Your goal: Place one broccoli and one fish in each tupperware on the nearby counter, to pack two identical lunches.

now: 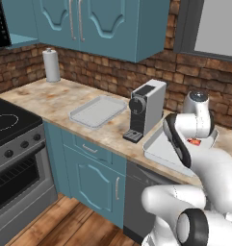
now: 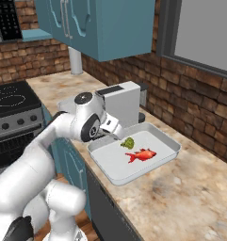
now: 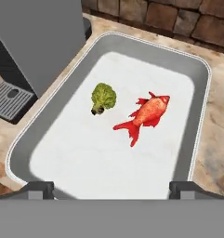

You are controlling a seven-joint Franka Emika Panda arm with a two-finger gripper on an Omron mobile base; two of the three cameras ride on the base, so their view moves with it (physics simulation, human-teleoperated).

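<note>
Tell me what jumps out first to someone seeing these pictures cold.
The bright red fish lies beside a small green broccoli in the pale tupperware on the counter, just right of the coffee machine. The white arm's open gripper hangs over that tray's near rim. A second tupperware sits left of the machine with nothing in it.

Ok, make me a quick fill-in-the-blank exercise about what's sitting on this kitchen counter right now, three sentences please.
1. The shallow pale grey tupperware tray near the gripper holds a green broccoli floret and a red ____.
2. The other pale grey tray by the black stovetop is ____.
3. Between the trays stands a grey and black ____ machine.

Missing words: fish; empty; coffee
</note>
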